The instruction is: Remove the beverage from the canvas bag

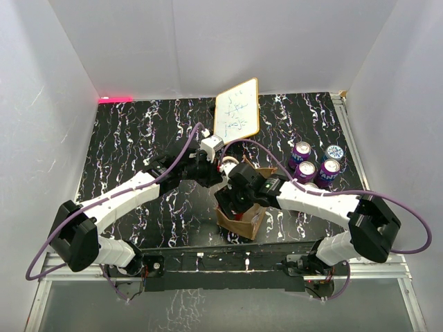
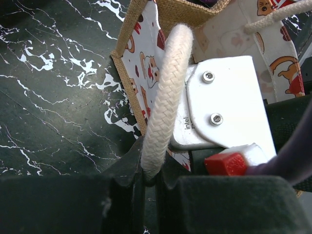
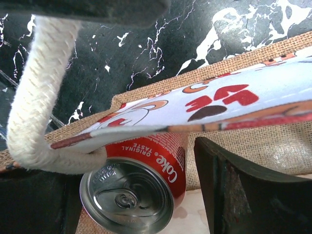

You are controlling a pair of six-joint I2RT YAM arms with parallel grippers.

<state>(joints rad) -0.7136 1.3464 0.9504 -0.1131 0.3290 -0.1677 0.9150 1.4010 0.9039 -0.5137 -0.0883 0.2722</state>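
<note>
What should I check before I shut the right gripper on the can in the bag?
1. Left gripper shut on the rope handle: ok.
2. Can visible inside the bag: ok, its top faces the right wrist camera.
3. Right gripper open, one finger on each side of the can: ok.
4. Closing path free of fabric: cannot tell. The printed lining hangs across the can's upper side, and the handle ends right beside it.
5. Bare table left of the bag for setting the can down: ok.
</note>
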